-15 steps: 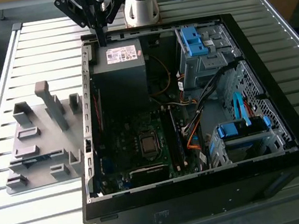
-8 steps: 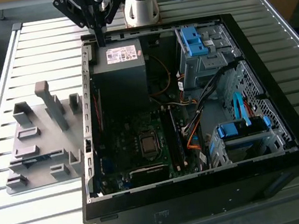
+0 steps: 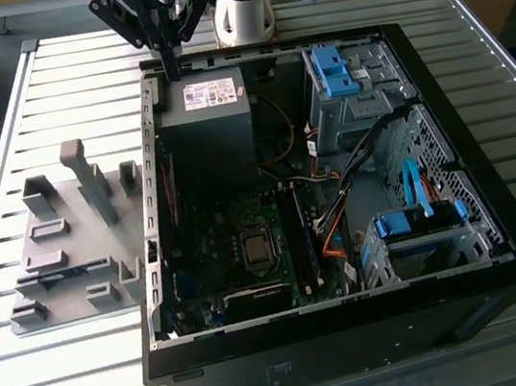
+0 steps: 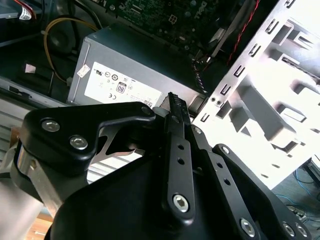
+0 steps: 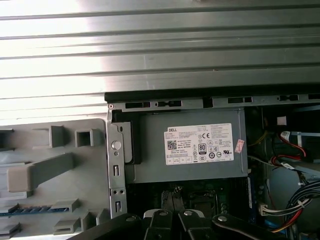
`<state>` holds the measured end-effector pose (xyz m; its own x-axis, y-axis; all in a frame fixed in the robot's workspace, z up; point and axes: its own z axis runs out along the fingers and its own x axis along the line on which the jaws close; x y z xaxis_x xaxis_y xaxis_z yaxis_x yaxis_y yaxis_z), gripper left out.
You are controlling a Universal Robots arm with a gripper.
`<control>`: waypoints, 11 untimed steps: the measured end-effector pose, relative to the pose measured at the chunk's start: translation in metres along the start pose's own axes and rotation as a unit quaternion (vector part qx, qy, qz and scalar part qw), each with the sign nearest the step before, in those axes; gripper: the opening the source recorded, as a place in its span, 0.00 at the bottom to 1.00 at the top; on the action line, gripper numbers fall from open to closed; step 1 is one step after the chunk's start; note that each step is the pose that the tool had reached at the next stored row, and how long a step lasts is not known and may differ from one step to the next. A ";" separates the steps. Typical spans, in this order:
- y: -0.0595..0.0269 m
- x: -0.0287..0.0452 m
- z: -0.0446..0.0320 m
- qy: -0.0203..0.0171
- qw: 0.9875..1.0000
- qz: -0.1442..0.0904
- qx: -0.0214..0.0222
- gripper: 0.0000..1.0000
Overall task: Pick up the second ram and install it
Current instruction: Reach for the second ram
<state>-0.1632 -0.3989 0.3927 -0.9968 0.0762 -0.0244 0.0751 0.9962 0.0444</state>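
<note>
My gripper [image 3: 168, 70] hangs over the far left corner of the open computer case [image 3: 499, 244], just above the grey power supply [image 3: 207, 123]. Its black fingers are pressed together, shut, with nothing between them; the same shows in the second wrist view [image 4: 172, 98]. A thin blue-green strip, which I take for the second ram [image 5: 20, 209], lies on edge in a slot of the grey holder block [image 5: 55, 172]. It is well off to the side of the gripper. In the exterior view the holder block [image 3: 71, 240] stands on the table, left of the case.
The case lies open on a slatted metal table [image 3: 91, 373]. Inside are the motherboard [image 3: 248, 253], loose cables [image 3: 336, 225] and blue drive-bay clips [image 3: 332, 70]. The perforated case wall [image 3: 151, 190] stands between the holder block and the motherboard. The arm's base [image 3: 245, 10] rises behind the case.
</note>
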 end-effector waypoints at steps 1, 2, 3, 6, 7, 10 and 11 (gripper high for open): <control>0.0000 0.0003 0.0000 0.000 1.000 0.000 0.000 0.10; -0.0001 0.0006 0.0000 0.000 1.000 0.000 0.000 0.10; -0.0001 0.0009 0.0000 0.000 1.000 0.000 0.000 0.10; -0.0001 0.0019 0.0000 0.000 1.000 0.000 0.000 0.10; -0.0002 0.0022 0.0000 0.000 1.000 0.000 0.000 0.10; -0.0002 0.0032 0.0000 0.000 1.000 0.000 0.000 0.10; -0.0003 0.0036 0.0000 0.000 1.000 0.000 0.000 0.10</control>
<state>-0.1667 -0.3989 0.3927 -0.9968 0.0762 -0.0245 0.0751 0.9962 0.0444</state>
